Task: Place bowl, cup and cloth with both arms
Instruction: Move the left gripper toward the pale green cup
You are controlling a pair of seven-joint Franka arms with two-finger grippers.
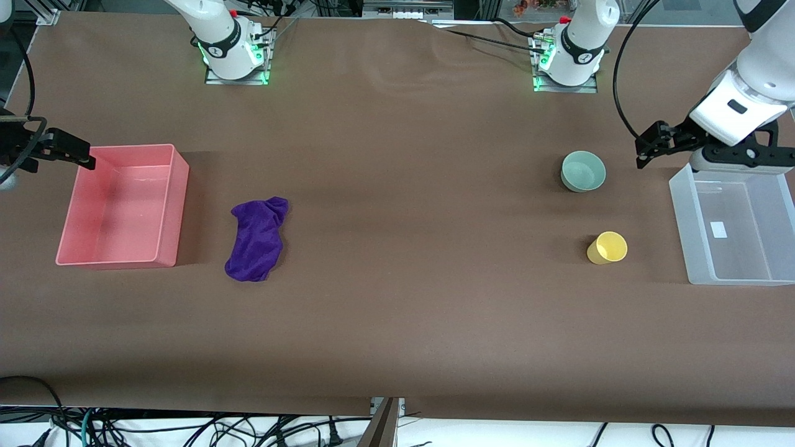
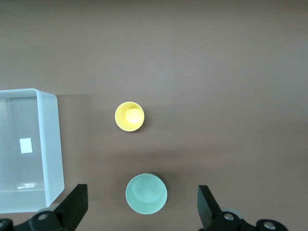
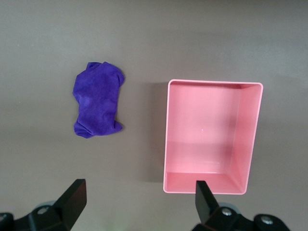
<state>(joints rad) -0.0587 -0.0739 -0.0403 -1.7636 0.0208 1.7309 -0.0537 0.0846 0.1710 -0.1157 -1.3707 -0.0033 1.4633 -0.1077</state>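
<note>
The sage-green bowl (image 1: 583, 171) stands upright toward the left arm's end of the table. The yellow cup (image 1: 607, 248) stands nearer the front camera than the bowl. The purple cloth (image 1: 256, 238) lies crumpled beside the pink bin. My left gripper (image 1: 641, 154) is open and empty, up in the air beside the bowl. In the left wrist view the bowl (image 2: 146, 193) shows between its fingers, far below my left gripper (image 2: 142, 186), and the cup (image 2: 129, 116) is apart from it. My right gripper (image 1: 84, 158) is open and empty over the pink bin's edge. The right wrist view shows my right gripper (image 3: 139, 183) and the cloth (image 3: 97, 106).
An empty pink bin (image 1: 179, 205) sits at the right arm's end of the table and shows in the right wrist view (image 3: 207, 125). An empty clear plastic bin (image 1: 695, 236) sits at the left arm's end and shows in the left wrist view (image 2: 53, 144). Brown tabletop lies between them.
</note>
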